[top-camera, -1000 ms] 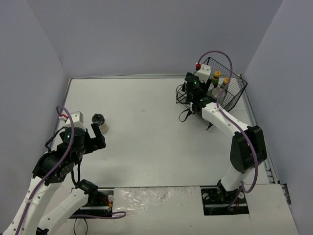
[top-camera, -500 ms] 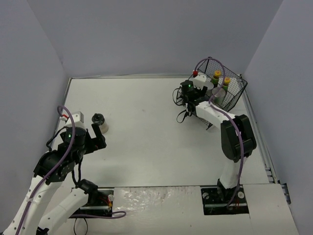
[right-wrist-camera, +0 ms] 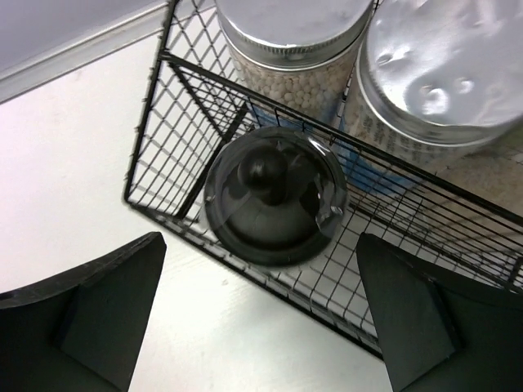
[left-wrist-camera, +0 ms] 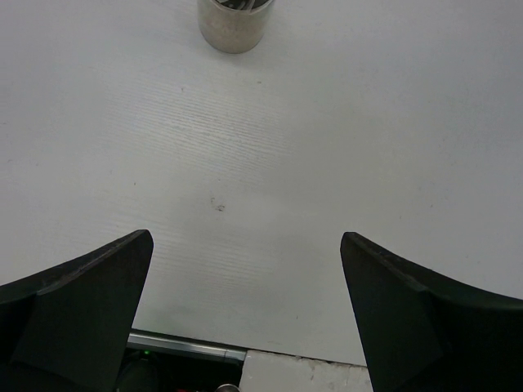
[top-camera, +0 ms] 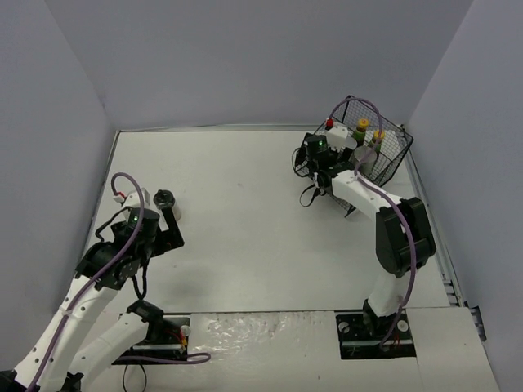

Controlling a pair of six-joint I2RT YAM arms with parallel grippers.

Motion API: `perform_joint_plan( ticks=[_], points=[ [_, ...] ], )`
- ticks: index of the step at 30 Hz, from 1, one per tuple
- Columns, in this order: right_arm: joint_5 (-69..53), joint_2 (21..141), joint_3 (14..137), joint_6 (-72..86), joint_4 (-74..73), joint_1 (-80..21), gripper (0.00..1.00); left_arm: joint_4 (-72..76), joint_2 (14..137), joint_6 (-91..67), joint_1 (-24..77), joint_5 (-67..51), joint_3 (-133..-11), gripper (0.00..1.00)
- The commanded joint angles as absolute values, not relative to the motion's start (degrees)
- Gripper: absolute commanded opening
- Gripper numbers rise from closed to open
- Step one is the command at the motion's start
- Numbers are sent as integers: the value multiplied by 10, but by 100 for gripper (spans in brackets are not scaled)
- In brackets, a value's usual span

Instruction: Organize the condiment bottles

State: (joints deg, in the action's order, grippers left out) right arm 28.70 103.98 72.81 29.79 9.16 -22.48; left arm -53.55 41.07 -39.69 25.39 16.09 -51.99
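Most of the job looks done: two jars (right-wrist-camera: 294, 24), two yellow-capped bottles (top-camera: 363, 124) and a shaker (right-wrist-camera: 274, 196) sit in the basket (right-wrist-camera: 163, 147). The shaker stands in one of its corners, between the spread, released fingers of the right end effector (right-wrist-camera: 260, 245). At least a second shaker (top-camera: 166, 198) remains on the tabletop (top-camera: 245, 212), well left of the basket, near the left end effector (left-wrist-camera: 245, 245), which is wide open and empty.

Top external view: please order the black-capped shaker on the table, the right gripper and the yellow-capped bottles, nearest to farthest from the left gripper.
1. black-capped shaker, just beyond it, left side.
2. right gripper, over the basket's left corner.
3. yellow-capped bottles, in the basket, far right.
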Motion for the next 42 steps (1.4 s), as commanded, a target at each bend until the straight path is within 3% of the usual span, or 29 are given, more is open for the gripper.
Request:
perform_joint_plan(
  ticks=[1,10,16,24,34,38,41,42],
  points=[
    [235,917,718,302,87,-222,100,-486,458,-426,254,204,-540,97],
    [102,715,633,231,38,-221,100,-400,617,-396,220,270,-580,97],
    [49,602,575,225,32,-220,100,-336,683,-365,133,220,-599,97],
    [20,550,545,214,24,-219,100,-236,780,-325,108,210,-614,97],
    [6,543,538,207,23,-219,100,-221,868,-310,91,205,-662,97],
    [-11,547,540,204,23,-220,100,-218,879,-308,91,186,-663,76],
    [-12,551,543,201,23,-219,100,-217,877,-303,95,161,-660,55],
    [-13,554,547,199,23,-219,100,-216,877,-302,103,148,-661,43]
  ],
)
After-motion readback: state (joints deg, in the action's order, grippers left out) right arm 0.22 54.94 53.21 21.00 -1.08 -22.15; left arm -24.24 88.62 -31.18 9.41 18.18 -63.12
